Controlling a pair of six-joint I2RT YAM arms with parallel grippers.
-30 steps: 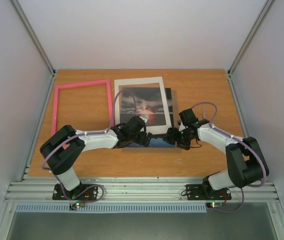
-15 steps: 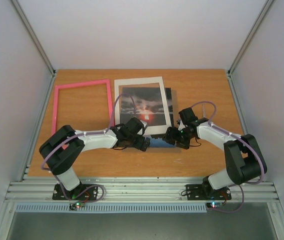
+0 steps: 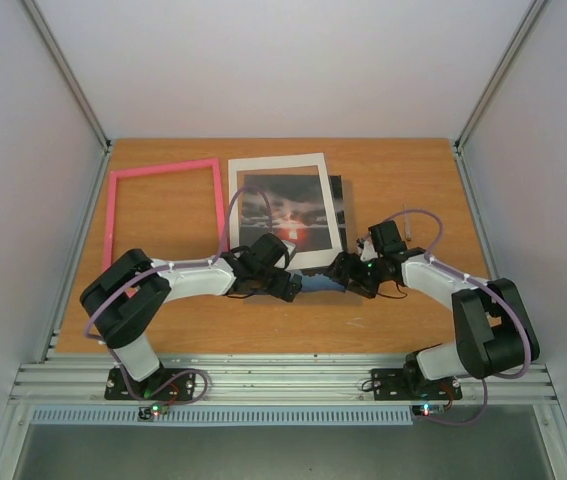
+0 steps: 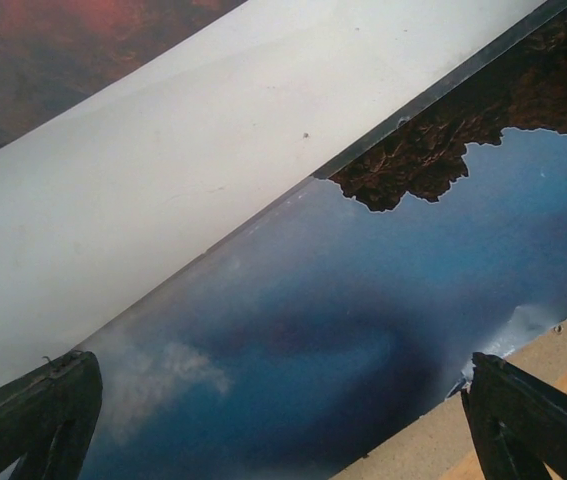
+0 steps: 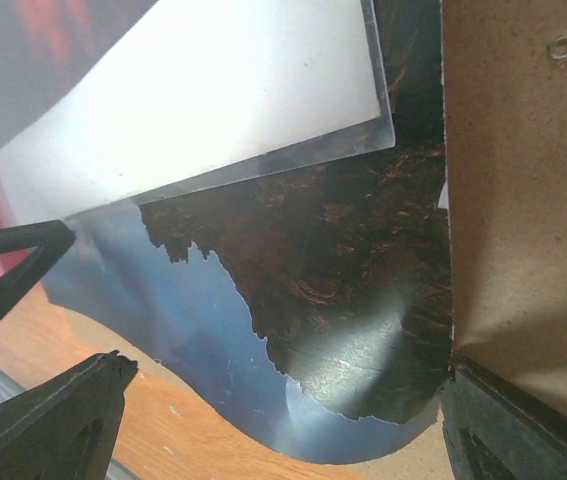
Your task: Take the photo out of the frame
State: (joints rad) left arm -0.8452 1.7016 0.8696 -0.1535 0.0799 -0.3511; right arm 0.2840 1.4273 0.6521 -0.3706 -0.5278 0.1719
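Note:
The pink frame (image 3: 163,168) lies empty at the far left of the table. The photo (image 3: 283,215) lies in the middle under a white bordered sheet (image 3: 278,165); its blue lower edge (image 3: 323,283) sticks out in front. My left gripper (image 3: 288,285) is open astride that edge, with blue sky and dark cloud in the left wrist view (image 4: 363,300). My right gripper (image 3: 351,275) is open at the photo's near right corner (image 5: 343,330), where the print bulges up off the table. A brown board (image 5: 523,200) lies under it.
A clear pane's edge (image 5: 263,165) lies over the white sheet. Bare wooden table (image 3: 403,180) lies to the right and in front. White walls close in the cell on three sides. One left finger (image 5: 13,265) shows in the right wrist view.
My right gripper is still at the photo's near corner. Less of the blue edge shows between the two grippers. My left gripper has barely moved.

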